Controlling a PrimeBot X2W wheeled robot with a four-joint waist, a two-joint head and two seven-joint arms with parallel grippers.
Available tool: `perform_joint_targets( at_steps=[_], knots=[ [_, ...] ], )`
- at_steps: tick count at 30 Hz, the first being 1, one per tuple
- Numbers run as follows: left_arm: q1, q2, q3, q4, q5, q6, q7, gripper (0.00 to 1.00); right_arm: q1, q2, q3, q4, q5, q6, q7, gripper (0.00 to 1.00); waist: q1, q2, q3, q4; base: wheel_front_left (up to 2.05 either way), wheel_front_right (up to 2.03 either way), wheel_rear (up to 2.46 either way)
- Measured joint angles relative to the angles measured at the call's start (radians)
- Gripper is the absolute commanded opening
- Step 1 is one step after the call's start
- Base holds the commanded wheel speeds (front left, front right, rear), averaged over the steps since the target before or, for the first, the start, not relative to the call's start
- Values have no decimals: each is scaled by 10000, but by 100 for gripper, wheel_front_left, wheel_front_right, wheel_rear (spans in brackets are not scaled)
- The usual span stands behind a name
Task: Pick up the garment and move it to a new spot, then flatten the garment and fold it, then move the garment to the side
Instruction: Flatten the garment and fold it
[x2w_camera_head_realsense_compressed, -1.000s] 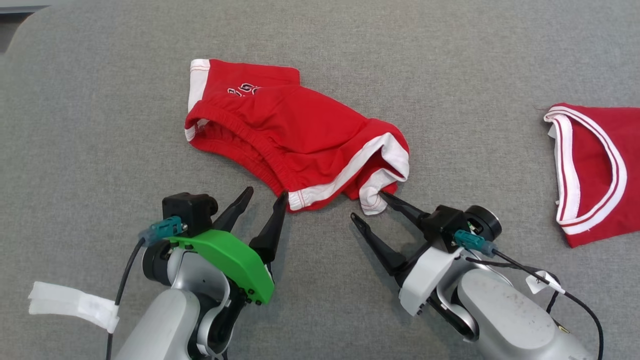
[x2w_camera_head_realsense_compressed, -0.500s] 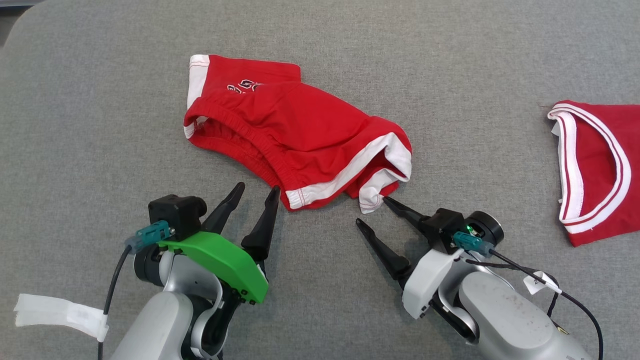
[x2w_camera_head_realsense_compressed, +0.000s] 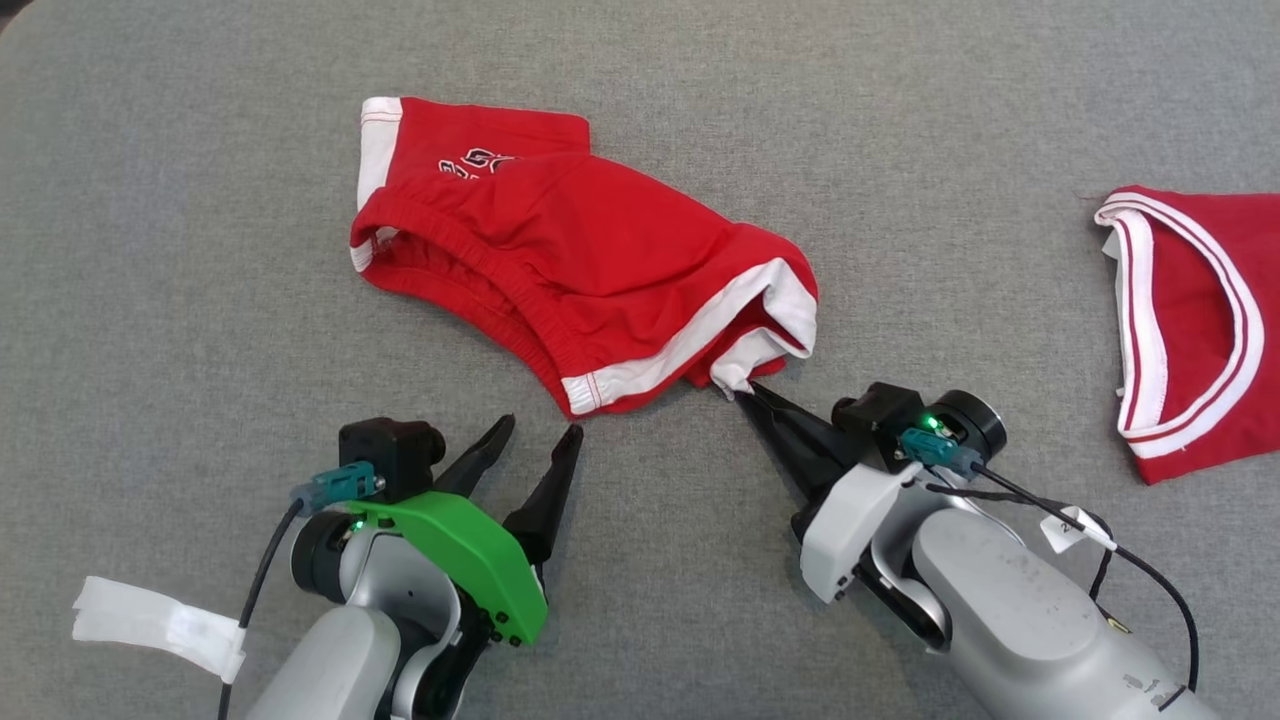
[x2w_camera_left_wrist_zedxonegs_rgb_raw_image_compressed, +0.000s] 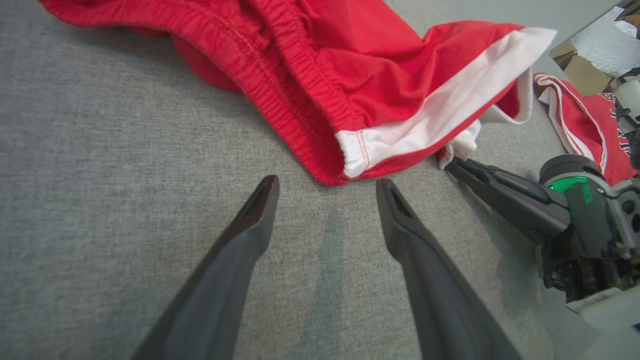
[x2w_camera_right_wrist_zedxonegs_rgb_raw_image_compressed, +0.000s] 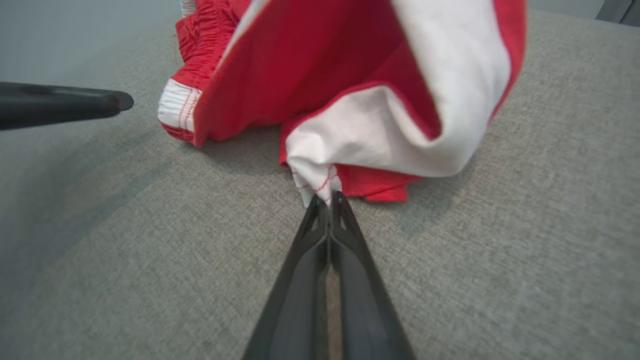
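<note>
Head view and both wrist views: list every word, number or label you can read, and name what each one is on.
No text can be quoted with confidence.
red shorts: dark outlined lettering near the waistband, half hidden under a fold, unreadable.
white tag: one dark mark, too small to read.
second red garment: dark print at the picture's edge, cut off and blurred.

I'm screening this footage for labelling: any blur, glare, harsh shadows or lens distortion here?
Head view: sharp, evenly lit, no glare, soft shadow under the red shorts. Left wrist view: wide-angle stretching, left fingers slightly soft, a faint shadow between them. Right wrist view: the white hem and right fingers blur close to the lens.
</note>
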Motion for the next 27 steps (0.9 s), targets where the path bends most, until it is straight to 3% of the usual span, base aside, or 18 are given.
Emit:
perform_joint_targets(
  at_steps=[22,23,25,26,27],
  knots=[
    [-675,-362,-19,1262,0,-280,-134,99,-597,255,-38,449,73,15,13,0,0,0,286,-541,0,0,0],
    [-682,-366,-19,1273,0,-311,-163,89,-600,255,-38,462,73,15,12,0,0,0,287,-539,0,0,0],
    [-701,-378,-33,1325,0,-362,-165,49,-606,257,-36,499,73,15,-31,0,0,0,285,-529,0,0,0],
    [-725,-397,-44,1358,-2,-368,-167,36,-612,257,-33,518,73,15,-31,0,0,0,282,-522,0,0,0],
    [-761,-422,-77,1386,-31,-451,-165,0,-617,257,-27,535,73,17,-31,0,0,0,277,-517,0,0,0]
  ],
)
